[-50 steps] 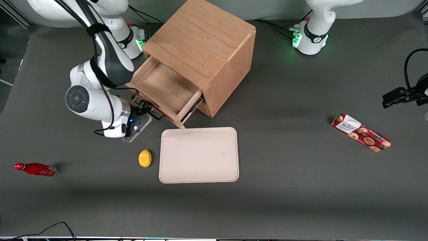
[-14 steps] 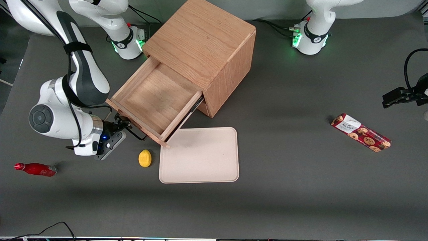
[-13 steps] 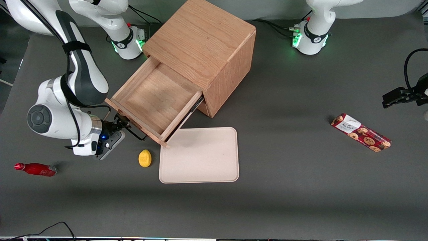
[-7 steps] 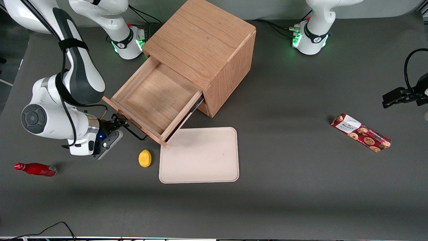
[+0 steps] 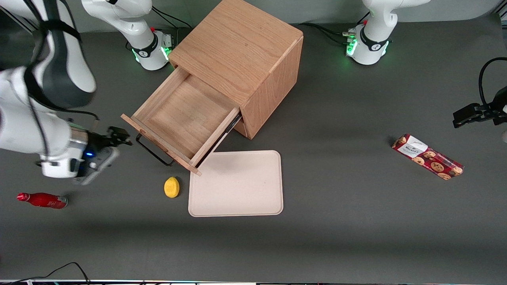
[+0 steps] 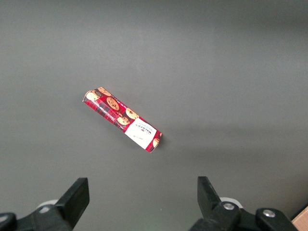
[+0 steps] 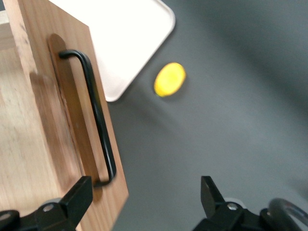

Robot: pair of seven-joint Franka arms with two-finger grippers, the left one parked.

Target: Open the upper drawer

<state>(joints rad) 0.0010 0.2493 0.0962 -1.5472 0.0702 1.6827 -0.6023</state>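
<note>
The oak cabinet (image 5: 241, 59) stands on the grey table. Its upper drawer (image 5: 184, 114) is pulled far out, showing an empty wooden inside. The thin black bar handle (image 5: 152, 150) on its front panel is free. My gripper (image 5: 121, 136) is open and holds nothing; it hovers apart from the handle, toward the working arm's end of the table. In the right wrist view the drawer front (image 7: 57, 125) and its handle (image 7: 98, 120) lie ahead of the spread gripper (image 7: 144, 197). The bottom drawer is hidden under the upper one.
A yellow lemon (image 5: 171, 187) (image 7: 169, 79) and a beige tray (image 5: 235, 183) (image 7: 120, 38) lie nearer the front camera than the drawer. A red bottle (image 5: 41, 200) lies near the working arm. A cookie pack (image 5: 427, 157) (image 6: 122, 119) lies toward the parked arm's end.
The drawer was pulled farther out. My gripper then stayed open and drew away from the handle toward the working arm's end, rising.
</note>
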